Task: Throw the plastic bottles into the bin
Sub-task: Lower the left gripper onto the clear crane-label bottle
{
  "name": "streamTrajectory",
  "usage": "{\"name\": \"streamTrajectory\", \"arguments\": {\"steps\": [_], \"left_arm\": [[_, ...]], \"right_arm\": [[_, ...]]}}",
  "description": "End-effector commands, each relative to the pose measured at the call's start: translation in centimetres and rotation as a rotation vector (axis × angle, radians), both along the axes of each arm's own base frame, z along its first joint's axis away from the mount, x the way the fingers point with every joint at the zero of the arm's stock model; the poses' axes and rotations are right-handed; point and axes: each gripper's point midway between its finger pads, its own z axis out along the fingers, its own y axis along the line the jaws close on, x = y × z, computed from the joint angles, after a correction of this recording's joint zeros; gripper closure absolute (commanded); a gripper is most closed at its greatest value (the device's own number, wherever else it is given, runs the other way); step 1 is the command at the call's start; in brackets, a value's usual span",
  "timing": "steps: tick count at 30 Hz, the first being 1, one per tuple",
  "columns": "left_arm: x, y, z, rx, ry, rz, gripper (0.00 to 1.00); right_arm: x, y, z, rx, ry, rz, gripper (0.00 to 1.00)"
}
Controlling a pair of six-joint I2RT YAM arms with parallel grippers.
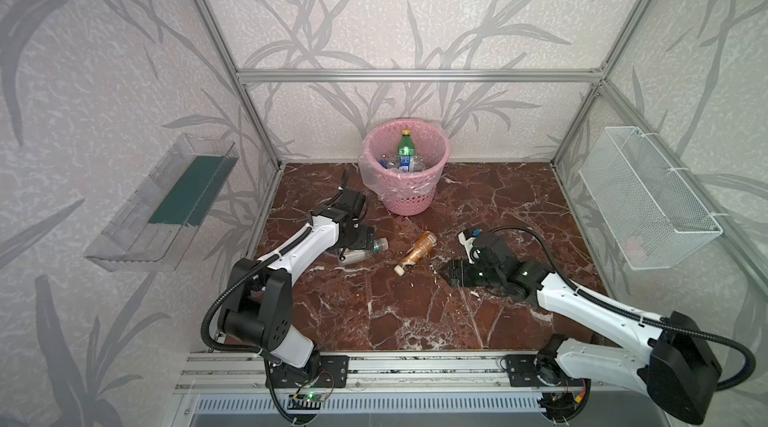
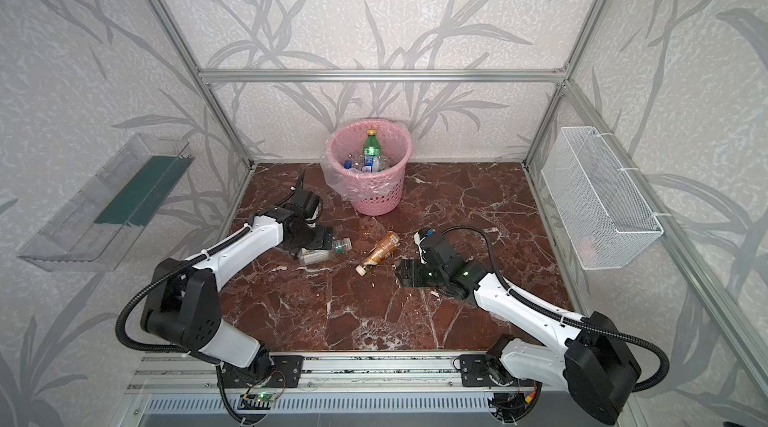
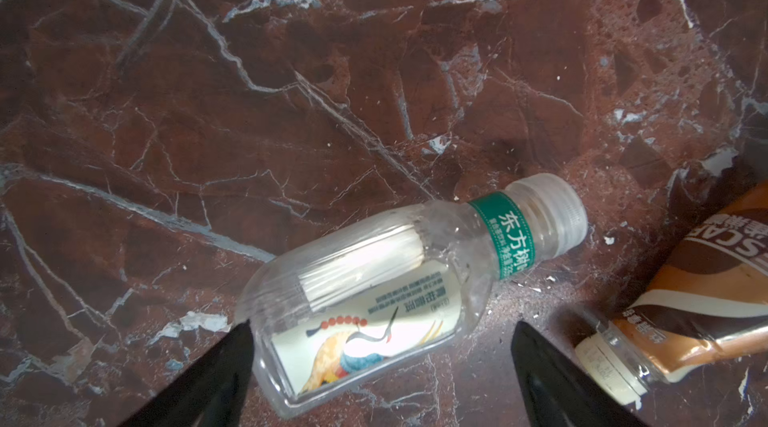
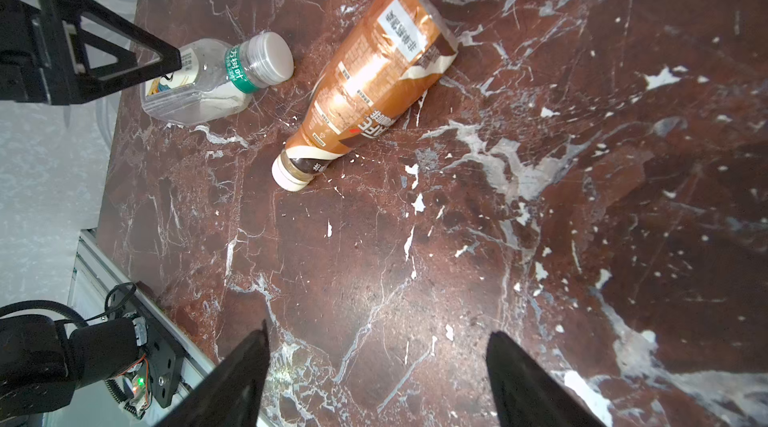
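A clear plastic bottle with a white bird label, green neck band and white cap lies on the marble floor. My left gripper is open and straddles its base end, with one fingertip right at the base corner. Just to its right lies an orange-brown bottle, cap toward the front, seen in both top views. My right gripper is open over bare floor, a short way in front of the orange-brown bottle. The pink bin stands at the back and holds a green bottle and clear ones.
A clear wall tray hangs on the left wall and a white wire basket on the right wall. An aluminium rail runs along the front edge. The left arm works near the left wall.
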Motion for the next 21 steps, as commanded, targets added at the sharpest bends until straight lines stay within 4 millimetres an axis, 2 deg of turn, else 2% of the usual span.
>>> {"name": "streamTrajectory", "arguments": {"steps": [1, 11, 16, 21], "left_arm": [[0.6, -0.2, 0.4, -0.005, -0.002, -0.018, 0.04], [-0.7, -0.5, -0.7, -0.028, 0.066, -0.021, 0.04], [-2.5, -1.2, -0.8, -0.085, 0.091, -0.021, 0.05], [-4.6, -2.0, -1.8, -0.132, 0.122, -0.018, 0.05]], "right_arm": [[-0.2, 0.0, 0.2, 0.004, -0.017, 0.009, 0.18], [-0.1, 0.1, 0.0, 0.005, -0.016, 0.012, 0.18], [-0.1, 0.1, 0.0, 0.005, -0.015, 0.012, 0.19], [0.0, 0.3, -0.2, 0.007, -0.011, 0.014, 0.19]]}}
